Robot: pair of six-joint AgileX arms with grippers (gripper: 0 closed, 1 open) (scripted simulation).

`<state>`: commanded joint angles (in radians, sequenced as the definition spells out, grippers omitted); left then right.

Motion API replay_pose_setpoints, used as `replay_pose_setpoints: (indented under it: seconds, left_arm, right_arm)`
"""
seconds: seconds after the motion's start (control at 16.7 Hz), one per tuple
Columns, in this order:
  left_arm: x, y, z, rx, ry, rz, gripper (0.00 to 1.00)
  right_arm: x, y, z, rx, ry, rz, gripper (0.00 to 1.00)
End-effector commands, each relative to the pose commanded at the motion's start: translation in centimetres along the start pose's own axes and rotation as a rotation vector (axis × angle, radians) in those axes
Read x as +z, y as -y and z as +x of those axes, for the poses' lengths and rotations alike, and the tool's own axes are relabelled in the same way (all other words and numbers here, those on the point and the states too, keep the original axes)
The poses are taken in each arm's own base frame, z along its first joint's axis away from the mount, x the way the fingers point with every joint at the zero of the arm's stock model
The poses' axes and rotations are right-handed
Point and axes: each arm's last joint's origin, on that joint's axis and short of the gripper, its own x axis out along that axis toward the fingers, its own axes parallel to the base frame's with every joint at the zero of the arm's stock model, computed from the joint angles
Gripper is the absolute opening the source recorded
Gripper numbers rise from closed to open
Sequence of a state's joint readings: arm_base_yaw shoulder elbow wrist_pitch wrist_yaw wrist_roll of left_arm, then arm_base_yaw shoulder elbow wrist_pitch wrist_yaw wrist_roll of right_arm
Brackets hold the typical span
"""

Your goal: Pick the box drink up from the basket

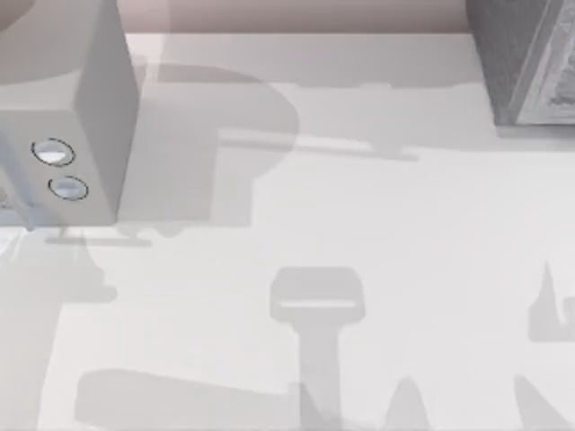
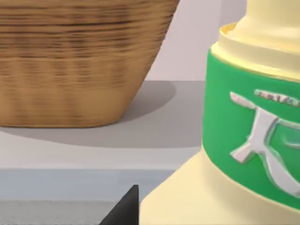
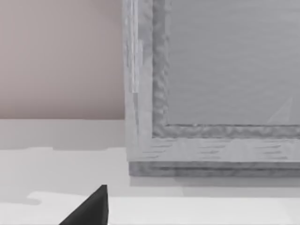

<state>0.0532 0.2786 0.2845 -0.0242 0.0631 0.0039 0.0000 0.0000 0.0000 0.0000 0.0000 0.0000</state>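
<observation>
Could not tell the set of the jaws on the left gripper (image 2: pixel 124 209), wide, narrow or closed on anything: caught just a black wedge of it at the edge of the left wrist view. Found the box drink (image 2: pixel 243 140), a small bottle-shaped drink with a pale yellow body and a green label band bearing white lettering, just beside that wedge and very close to the wrist camera, standing upright. Could not see its base, nor whether it rested on anything. Saw the brown woven wicker basket (image 2: pixel 70 65) farther off, apart from the drink, standing on the pale tabletop (image 2: pixel 93 159) and throwing a soft shadow there. Placed the drink outside the basket, not inside it.

Judged the step in hand to be the grasp or the early lift, with the drink seemingly already clear of the basket wall. Reckoned the next move called for a firm hold about the labelled body, then a straight rise, keeping the drink upright and away from the basket.

Found the right gripper (image 3: pixel 89 208) idle, jaws likewise impossible to read, facing a grey rough-edged framed block (image 3: pixel 211 140) near a pinkish wall. From above, made out a grey box with two round dials (image 1: pixel 85 117) at the table's left.
</observation>
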Motion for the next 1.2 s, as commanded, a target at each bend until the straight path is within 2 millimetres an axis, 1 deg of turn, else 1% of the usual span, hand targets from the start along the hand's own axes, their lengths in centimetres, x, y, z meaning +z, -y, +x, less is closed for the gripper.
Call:
replay_pose_setpoints:
  seconds: [0.12, 0.24, 0.3, 0.42, 0.84, 1.02, 1.2]
  left_arm:
    - [-3.4, 0.2, -0.6, 0.004, 0.007, 0.001, 0.00]
    - [-5.7, 0.4, -0.8, 0.007, 0.014, 0.001, 0.00]
    - [-6.5, 0.4, -0.8, 0.008, 0.016, 0.001, 0.00]
    - [-7.2, 0.5, -0.8, 0.009, 0.018, 0.001, 0.00]
    - [-7.1, 0.6, -0.7, 0.014, 0.007, 0.003, 0.00]
    - [-6.0, 1.3, -0.1, 0.024, 0.016, 0.009, 0.00]
    - [-4.0, 2.6, 1.0, 0.041, 0.045, 0.015, 0.00]
  right_arm:
    - [0.0, 0.0, 0.0, 0.000, 0.000, 0.000, 1.00]
    - [0.0, 0.0, 0.0, 0.000, 0.000, 0.000, 1.00]
    - [0.0, 0.0, 0.0, 0.000, 0.000, 0.000, 1.00]
    - [0.0, 0.0, 0.0, 0.000, 0.000, 0.000, 1.00]
    - [0.0, 0.0, 0.0, 0.000, 0.000, 0.000, 1.00]
    - [0.0, 0.0, 0.0, 0.000, 0.000, 0.000, 1.00]
    - [0.0, 0.0, 0.0, 0.000, 0.000, 0.000, 1.00]
